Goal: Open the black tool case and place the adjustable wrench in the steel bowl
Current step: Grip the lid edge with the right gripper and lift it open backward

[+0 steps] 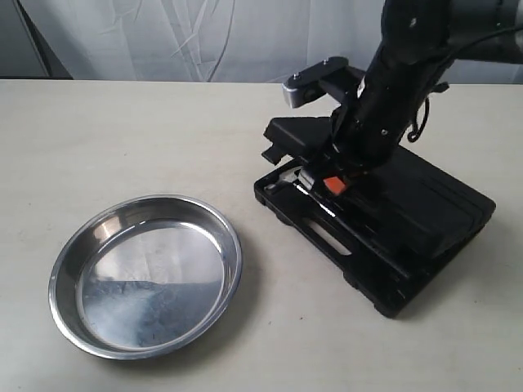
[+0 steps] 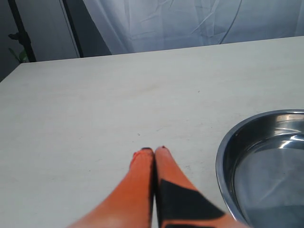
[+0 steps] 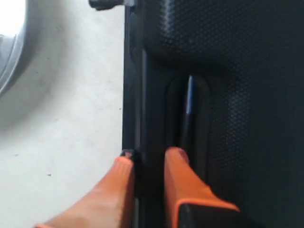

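Observation:
The black tool case [image 1: 433, 212] lies at the right of the table, under my right arm. My right gripper [image 1: 329, 184] is lifting its lid by the front edge. In the right wrist view one orange finger sits outside the case [image 3: 237, 71] and the other in the handle recess, so my right gripper [image 3: 149, 154] is shut on the edge strip between them. A sliver of silver metal [image 1: 282, 180] shows at the case's near left corner; the adjustable wrench is hidden. The steel bowl [image 1: 147, 278] sits empty at front left. My left gripper [image 2: 154, 149] is shut on nothing beside the bowl [image 2: 266, 166].
The right arm [image 1: 392, 90] and its wrist camera mount [image 1: 315, 82] hang over the back of the case. Bare table lies between bowl and case. A white curtain [image 1: 204, 33] hangs behind the table's far edge.

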`<control>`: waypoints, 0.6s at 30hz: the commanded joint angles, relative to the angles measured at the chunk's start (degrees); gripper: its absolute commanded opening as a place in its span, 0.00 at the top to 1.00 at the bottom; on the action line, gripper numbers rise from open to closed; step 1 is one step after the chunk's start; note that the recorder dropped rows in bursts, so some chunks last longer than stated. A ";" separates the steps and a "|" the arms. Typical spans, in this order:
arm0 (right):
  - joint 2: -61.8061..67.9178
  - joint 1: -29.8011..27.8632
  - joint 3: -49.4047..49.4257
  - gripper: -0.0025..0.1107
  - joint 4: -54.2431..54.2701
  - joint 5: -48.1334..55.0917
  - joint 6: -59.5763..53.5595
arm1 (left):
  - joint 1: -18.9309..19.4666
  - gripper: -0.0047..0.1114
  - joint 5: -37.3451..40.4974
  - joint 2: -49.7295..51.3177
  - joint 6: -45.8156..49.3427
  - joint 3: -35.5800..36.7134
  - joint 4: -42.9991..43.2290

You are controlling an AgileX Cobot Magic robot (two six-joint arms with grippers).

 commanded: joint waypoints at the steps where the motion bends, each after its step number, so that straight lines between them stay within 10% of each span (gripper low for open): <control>1: -8.22 -0.30 -0.12 0.99 -4.60 1.38 -0.45 | 0.22 0.96 -0.46 -0.15 -0.15 -0.16 0.03; 18: -9.24 -0.30 -0.12 0.99 -58.57 0.22 31.69 | 0.22 0.96 -0.46 -0.15 -0.15 -0.16 0.03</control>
